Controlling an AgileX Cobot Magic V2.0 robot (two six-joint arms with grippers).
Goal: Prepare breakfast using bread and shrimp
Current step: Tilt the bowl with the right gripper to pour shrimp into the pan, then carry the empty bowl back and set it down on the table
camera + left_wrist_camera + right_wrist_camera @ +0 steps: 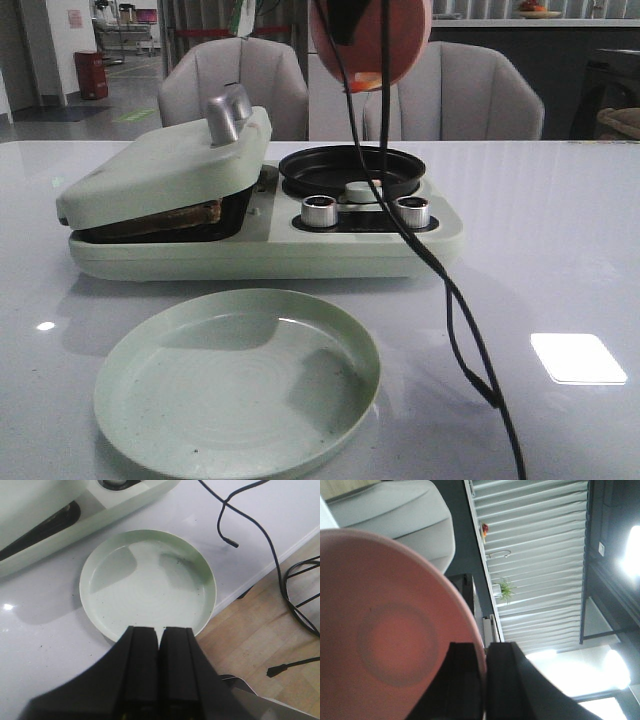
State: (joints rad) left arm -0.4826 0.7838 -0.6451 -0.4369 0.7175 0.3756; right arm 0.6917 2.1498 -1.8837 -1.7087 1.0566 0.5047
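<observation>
Only an edge of the bread (185, 215) shows, a brown-crusted slice sandwiched under the lowered lid (165, 165) of the pale green breakfast maker (260, 255), in its left-hand compartment; the front view alone reveals it. To its right on the same appliance sits a round black frying pan (350, 170), whose inside cannot be read from this low angle. Two silver knobs (320, 211) stand on the panel below it. A small orange-red bit, most likely the shrimp, can be made out in the front view at the lower rim of the pink plate.

Nearer the front of the white surface (560, 260) lies a pale green plate (235, 385), holding nothing but a few dark specks. The left wrist view looks straight down on that plate (147, 587), and shows the left pincer (160, 645) above its near rim with its fingers pressed together on nothing.

High above the pan, a pink plate (370, 40) is tipped steeply on edge. The right wrist view shows the right pincer (484, 680) clenched on the rim of the pink plate (385, 635), its underside ring facing the camera. Black cables (450, 300) hang down across the appliance and trail over the surface.
</observation>
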